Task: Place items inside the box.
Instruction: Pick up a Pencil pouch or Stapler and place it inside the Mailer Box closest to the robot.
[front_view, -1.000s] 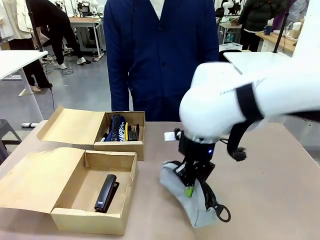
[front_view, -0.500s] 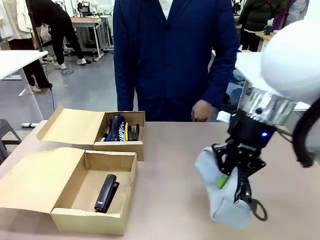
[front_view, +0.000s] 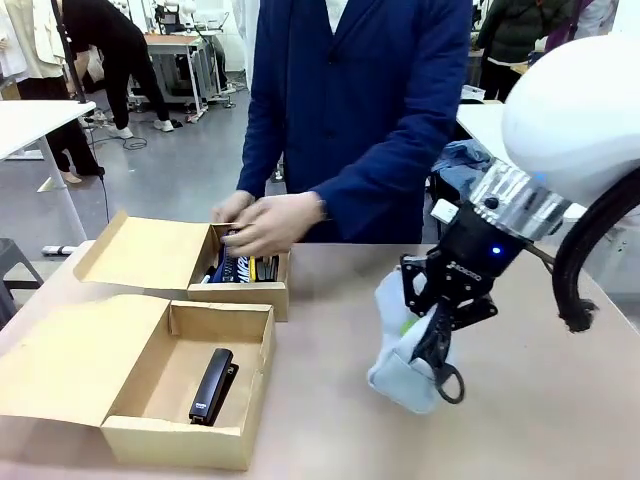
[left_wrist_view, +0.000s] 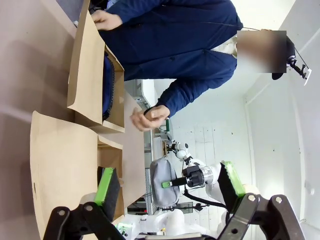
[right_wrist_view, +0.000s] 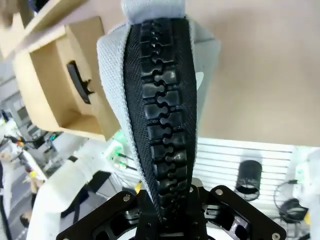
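Case in transit: the right fingers (front_view: 428, 345), shut tight on the pale grey-blue case (front_view: 393, 378), hold it hanging at right of centre in the front view, its lower end low over the table (front_view: 330, 400); a second ago the same case already hung from the fingers, lower down, at lower centre, and half a second ago it had been swung out toward the right edge of the frame, so it has been lifted and is now coming back leftward. Seen along the wrist, the black zip (right_wrist_view: 160, 125) runs straight up from the clamped fingers. The person's hands (front_view: 268, 222), absent from the table a second ago, have reached to the far box (front_view: 245, 296) at left of centre, over the navy pouch (front_view: 232, 268) standing in it. The near box (front_view: 180, 440) at lower left holds the black stapler (front_view: 212, 385) with bare floor beside it, so the pick-up seems done and the carry to a box is what remains; the near one looks the freer target. The left fingers (left_wrist_view: 106, 185) stand wide apart, holding nothing
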